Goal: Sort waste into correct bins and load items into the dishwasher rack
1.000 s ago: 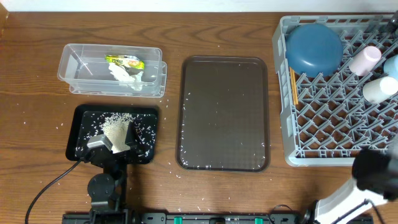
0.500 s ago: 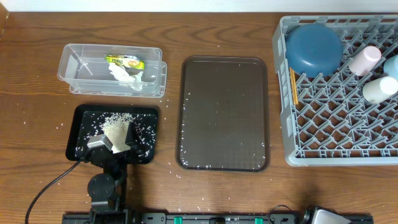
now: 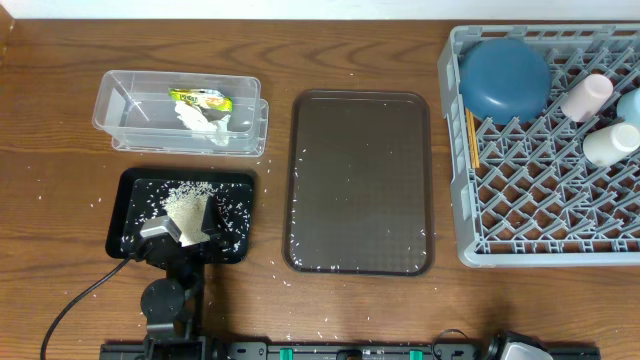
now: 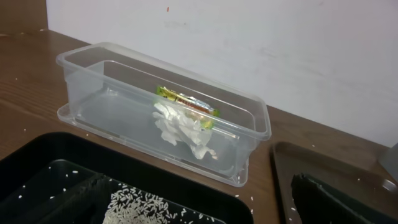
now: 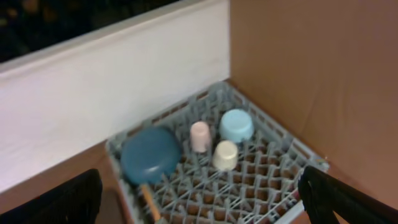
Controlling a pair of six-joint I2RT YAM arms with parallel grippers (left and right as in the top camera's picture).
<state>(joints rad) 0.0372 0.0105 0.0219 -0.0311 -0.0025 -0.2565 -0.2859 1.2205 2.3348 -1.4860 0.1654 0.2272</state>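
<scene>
Dishwasher rack (image 3: 540, 257) holds the blue bowl (image 3: 505, 78); left gripper (image 3: 187, 226) and right gripper (image 5: 199, 186) both stand released, grasping nothing.

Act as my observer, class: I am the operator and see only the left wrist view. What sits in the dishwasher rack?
Observer: A dark-blue bowl, upside down, fills the far left corner of the dishwasher rack.
Operator: Any cups?
Observer: Three, on the rack's right side: a pink cup, a light-blue cup and a white cup.
Operator: And the chopsticks?
Observer: The chopsticks lie along the rack's left edge, just nearer than the bowl.
</scene>
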